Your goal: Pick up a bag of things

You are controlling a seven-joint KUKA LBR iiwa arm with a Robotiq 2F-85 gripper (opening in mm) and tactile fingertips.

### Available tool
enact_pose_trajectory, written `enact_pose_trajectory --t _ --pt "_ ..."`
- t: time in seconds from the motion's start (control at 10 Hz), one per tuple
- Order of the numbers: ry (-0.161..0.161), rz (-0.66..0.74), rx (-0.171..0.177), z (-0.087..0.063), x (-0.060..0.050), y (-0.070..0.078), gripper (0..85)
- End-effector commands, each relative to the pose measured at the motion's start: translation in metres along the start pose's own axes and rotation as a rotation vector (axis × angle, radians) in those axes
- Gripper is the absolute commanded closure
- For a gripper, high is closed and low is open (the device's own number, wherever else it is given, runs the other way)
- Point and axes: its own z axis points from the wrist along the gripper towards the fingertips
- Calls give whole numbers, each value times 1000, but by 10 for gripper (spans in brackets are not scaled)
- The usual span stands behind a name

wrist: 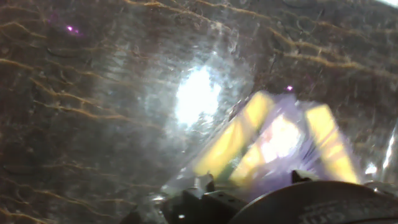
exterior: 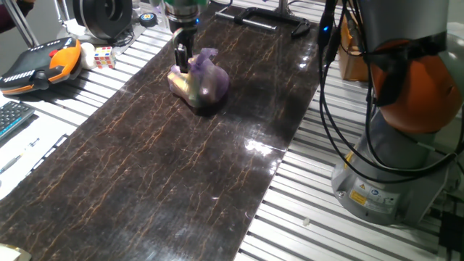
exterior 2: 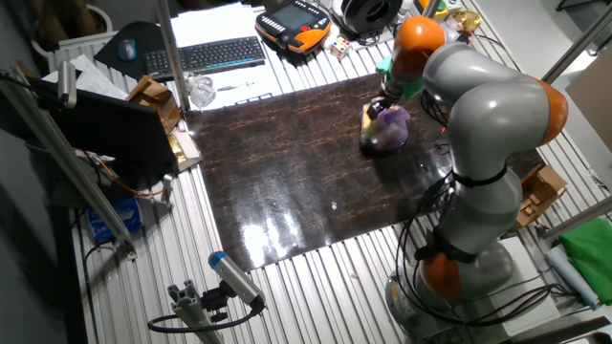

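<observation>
Bag [exterior: 203, 80]: rests on the dark tabletop [exterior: 145, 181], far end.
Gripper [exterior: 181, 61]: at the bag's knot; closure cannot be told.
Progress: reach done; lift remains.

Bag of things [exterior: 201, 81] on the mat [exterior: 167, 159] (pincer [exterior: 181, 59] touching).

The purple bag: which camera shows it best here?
One fixed view: the bag sits whole and sharp on the dark mat, with the gripper at its left side. The other fixed view shows it small, clear of the arm. The hand view shows only a blurred close-up.
</observation>
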Motion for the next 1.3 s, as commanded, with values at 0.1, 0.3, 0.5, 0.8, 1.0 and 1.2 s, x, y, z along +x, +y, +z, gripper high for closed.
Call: enact_pose_trajectory --t 0.1,0.3,0.5,0.8,1.0,1.2 --pt "1 -8 -2 4 1 -5 100" --pt "7 -15 0 7 6 -10 130" --pt "7 -22 9 11 10 -12 153" --pt "-7 -22 1 20 19 -16 170" --pt "-14 -16 2 25 21 -14 183" --pt "-16 -12 1 29 23 -14 190"
